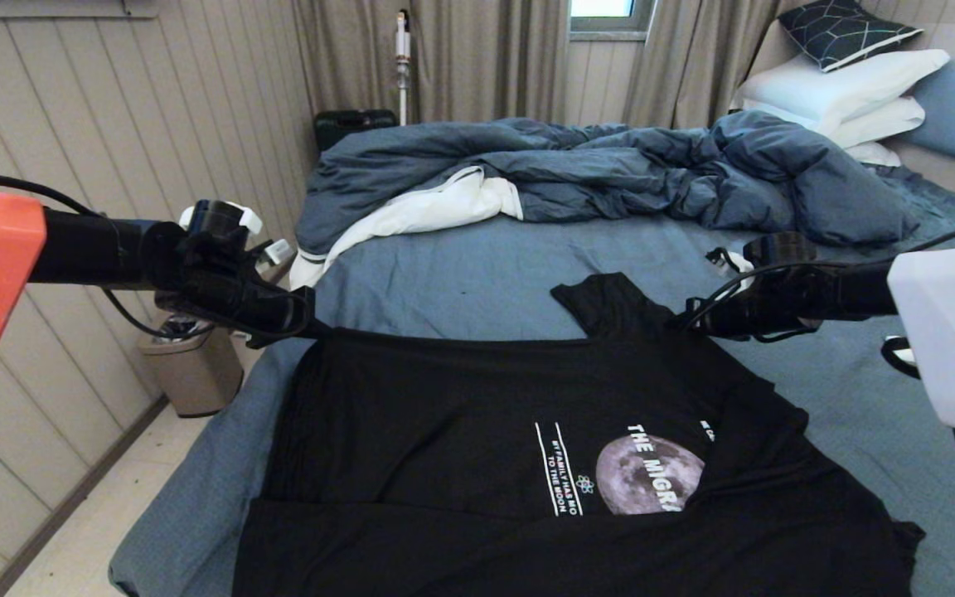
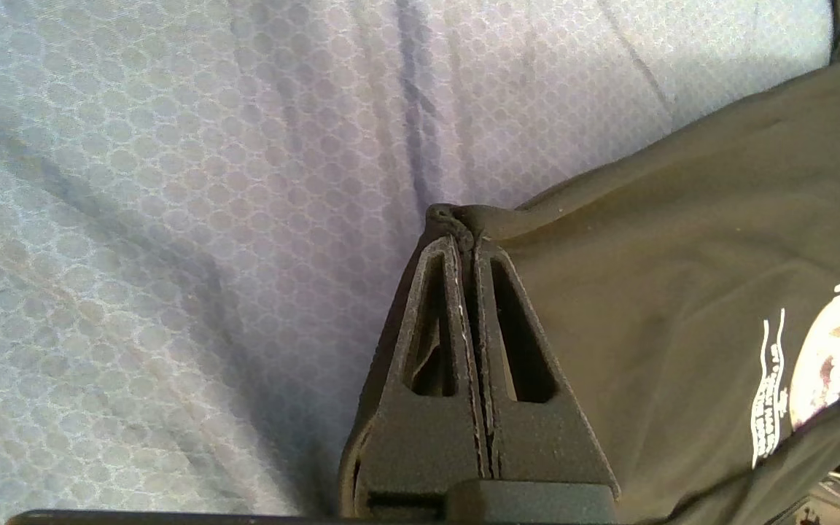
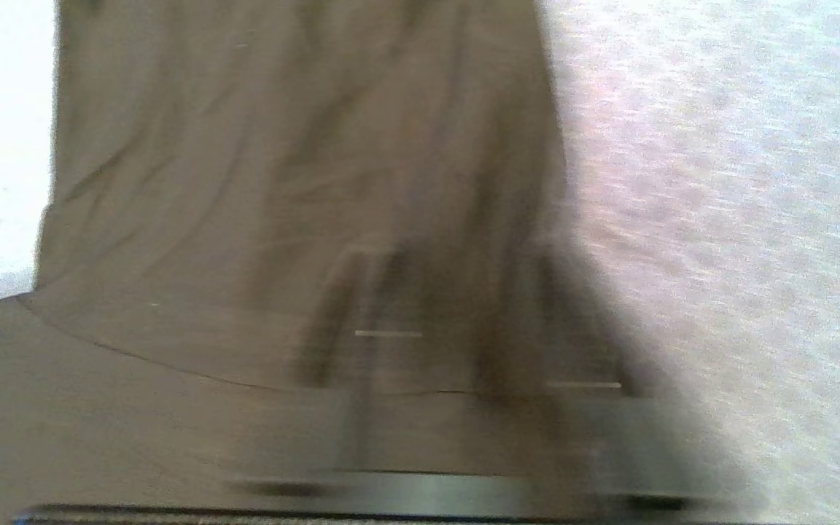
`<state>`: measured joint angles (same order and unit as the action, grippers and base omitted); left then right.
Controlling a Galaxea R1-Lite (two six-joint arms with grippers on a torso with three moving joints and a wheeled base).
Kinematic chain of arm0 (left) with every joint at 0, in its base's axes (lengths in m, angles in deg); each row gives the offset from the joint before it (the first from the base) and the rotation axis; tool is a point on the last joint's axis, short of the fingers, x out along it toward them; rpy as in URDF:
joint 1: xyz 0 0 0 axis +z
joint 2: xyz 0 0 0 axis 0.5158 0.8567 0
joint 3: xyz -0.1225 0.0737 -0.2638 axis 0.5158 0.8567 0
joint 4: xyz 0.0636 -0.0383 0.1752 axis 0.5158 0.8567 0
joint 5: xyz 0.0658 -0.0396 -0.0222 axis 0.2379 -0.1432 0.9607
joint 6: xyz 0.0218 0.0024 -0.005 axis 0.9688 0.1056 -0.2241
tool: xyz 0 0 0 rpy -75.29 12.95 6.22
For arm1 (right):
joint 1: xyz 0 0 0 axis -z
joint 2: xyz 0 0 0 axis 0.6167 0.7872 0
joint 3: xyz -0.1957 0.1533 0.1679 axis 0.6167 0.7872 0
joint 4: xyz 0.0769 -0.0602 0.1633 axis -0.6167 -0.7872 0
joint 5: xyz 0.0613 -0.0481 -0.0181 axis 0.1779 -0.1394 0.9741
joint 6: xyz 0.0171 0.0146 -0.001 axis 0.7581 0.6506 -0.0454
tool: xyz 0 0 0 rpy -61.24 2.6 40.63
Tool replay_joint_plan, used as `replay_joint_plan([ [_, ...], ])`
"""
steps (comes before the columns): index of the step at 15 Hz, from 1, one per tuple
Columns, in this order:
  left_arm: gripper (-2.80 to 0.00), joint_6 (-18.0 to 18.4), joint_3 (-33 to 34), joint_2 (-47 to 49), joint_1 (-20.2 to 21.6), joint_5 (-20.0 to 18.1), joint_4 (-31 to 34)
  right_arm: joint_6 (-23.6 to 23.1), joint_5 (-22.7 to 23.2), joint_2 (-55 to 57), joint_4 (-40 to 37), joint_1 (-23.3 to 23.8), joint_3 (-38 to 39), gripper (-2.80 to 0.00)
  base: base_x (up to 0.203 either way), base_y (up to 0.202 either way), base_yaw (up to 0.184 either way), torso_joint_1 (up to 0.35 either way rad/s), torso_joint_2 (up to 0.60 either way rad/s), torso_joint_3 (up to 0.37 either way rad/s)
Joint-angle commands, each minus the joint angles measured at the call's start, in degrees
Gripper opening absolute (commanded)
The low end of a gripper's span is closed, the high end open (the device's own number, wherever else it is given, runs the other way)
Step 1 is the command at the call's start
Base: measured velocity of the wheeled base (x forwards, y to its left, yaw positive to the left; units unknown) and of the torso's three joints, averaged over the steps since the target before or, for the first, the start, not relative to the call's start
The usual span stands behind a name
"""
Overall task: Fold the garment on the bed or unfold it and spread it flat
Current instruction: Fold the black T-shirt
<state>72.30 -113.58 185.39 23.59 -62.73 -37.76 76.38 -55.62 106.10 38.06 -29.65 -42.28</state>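
One corner of the garment [image 1: 477, 431] held (long axis across the bed [image 1: 477, 265]).

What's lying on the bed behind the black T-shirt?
Behind the T-shirt, a rumpled dark blue duvet with white lining lies across the bed, white pillows beyond. Whatever sits beneath the duvet is covered.

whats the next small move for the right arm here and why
Probably finish closing the right gripper on the T-shirt near its sleeve. The left gripper already pinches the shirt's other corner, while the right one sits at the fabric with its view blurred, so no grip shows there.
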Motion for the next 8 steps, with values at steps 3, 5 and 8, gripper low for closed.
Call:
replay_joint_plan([
  [3, -2.80, -0.1, -0.5, 0.2, 0.0, -0.2, 0.1, 0.0, 0.0, -0.6, 0.0, 0.3, 0.0, -2.80, 0.000, 0.000, 0.000, 0.000, 0.00, 0.000],
  [5, -2.80, -0.1, -1.3, -0.1, 0.0, -0.2, 0.0, 0.1, 0.1, -1.5, 1.3, 0.3, 0.1, -2.80, 0.000, 0.000, 0.000, 0.000, 0.00, 0.000],
  [8, -2.80, -0.1, -1.5, -2.3, 0.0, 0.0, 0.2, 1.6, 0.1, -4.1, 1.6, 0.3, 0.2, -2.80, 0.000, 0.000, 0.000, 0.000, 0.00, 0.000],
])
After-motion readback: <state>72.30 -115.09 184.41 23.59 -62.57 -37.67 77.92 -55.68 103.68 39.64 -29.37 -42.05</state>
